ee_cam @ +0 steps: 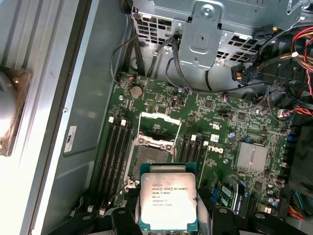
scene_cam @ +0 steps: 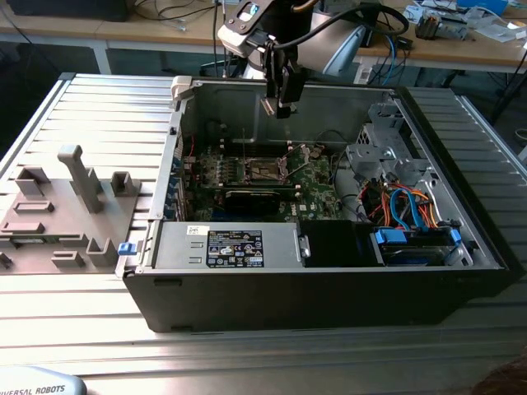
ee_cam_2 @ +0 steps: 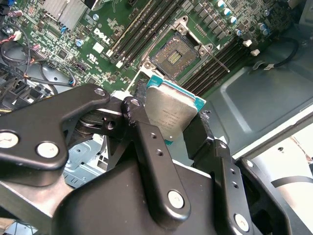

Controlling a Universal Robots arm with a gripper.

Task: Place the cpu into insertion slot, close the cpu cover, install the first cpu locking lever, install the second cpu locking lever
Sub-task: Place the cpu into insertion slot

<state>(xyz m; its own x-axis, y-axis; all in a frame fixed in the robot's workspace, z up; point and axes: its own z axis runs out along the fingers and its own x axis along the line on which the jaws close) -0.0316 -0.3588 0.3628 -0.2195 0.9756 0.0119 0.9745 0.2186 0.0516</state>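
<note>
Gripper (scene_cam: pixel 280 107), clamped on the cpu (ee_cam: pixel 168 198) upper-centre in the exterior view, needs level, square alignment over the open insertion slot (ee_cam: pixel 149 159).

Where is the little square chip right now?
In both wrist views, the cpu is pinched in the gripper, hanging in the air above the green motherboard, close to the insertion slot.
</note>
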